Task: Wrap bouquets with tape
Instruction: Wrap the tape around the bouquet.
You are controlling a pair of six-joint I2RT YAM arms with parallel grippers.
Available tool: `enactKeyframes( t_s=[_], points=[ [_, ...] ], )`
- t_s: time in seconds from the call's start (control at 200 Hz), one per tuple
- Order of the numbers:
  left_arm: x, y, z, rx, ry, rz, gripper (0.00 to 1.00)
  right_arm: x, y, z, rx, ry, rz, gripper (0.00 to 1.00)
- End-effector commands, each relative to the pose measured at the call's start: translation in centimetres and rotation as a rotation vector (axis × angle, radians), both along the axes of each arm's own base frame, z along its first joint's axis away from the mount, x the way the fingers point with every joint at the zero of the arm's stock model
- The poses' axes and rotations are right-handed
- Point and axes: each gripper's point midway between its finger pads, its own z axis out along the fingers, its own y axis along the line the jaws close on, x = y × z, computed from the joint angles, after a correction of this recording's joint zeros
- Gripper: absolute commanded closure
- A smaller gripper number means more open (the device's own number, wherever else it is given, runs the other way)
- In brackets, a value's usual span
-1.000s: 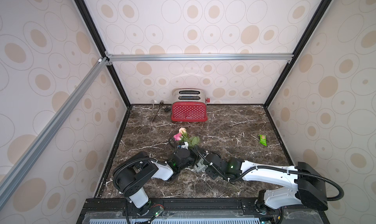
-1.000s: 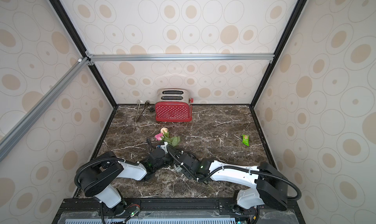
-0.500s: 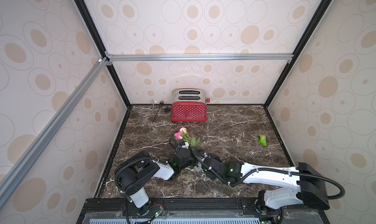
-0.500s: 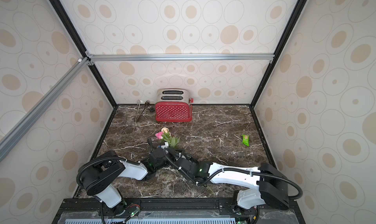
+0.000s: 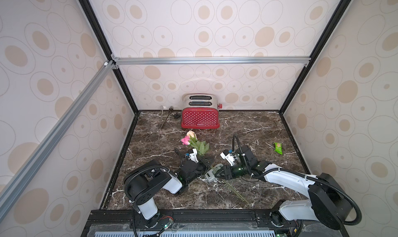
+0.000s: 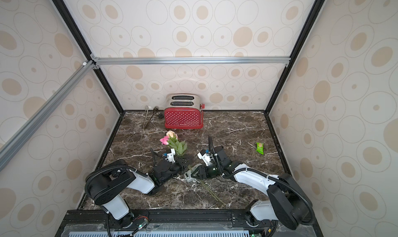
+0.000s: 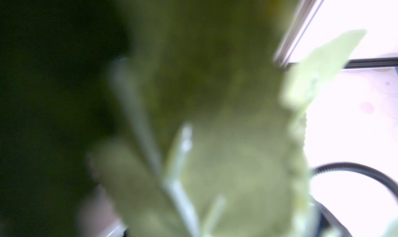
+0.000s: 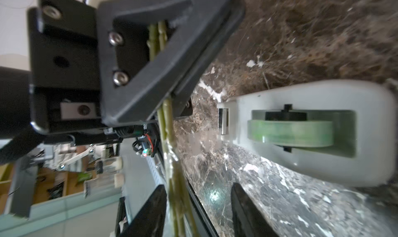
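Note:
The bouquets (image 5: 190, 137) (image 6: 170, 137) are held above the marble floor: pink and peach roses with green leaves, thin stems (image 5: 233, 189) running toward the front edge. My left gripper (image 5: 206, 160) (image 6: 183, 160) is shut on the stems just below the leaves; in the right wrist view its black jaws clamp the stems (image 8: 162, 36). Blurred leaves (image 7: 215, 117) fill the left wrist view. The grey tape (image 5: 212, 174) (image 8: 301, 128) dispenser stands beside the stems. My right gripper (image 8: 196, 212) is open around the stems (image 8: 174, 192), which show a glossy clear band.
A red toaster (image 5: 200, 117) stands at the back wall with metal tongs (image 5: 164, 117) to its left. A small green packet (image 5: 277, 148) lies at the right. Patterned walls close in the marble floor on three sides.
My right gripper has gone from shut to open and drawn back slightly along the stems. My left gripper has closed on the stems. The bouquets have hardly moved.

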Motion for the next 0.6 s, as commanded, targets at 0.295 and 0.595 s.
enactKeyframes(
  t_s=[0.295,0.595],
  points=[
    [0.1,-0.6,2.4,-0.076,-0.086,-0.006,1.0,-0.8,0.3,1.3,0.141,0.068,0.071,1.0],
    [-0.4,-0.5,-0.8,0.031,0.088,-0.018,0.61,-0.4,-0.9,-0.7,-0.367,-0.329,0.133,1.0]
  ],
)
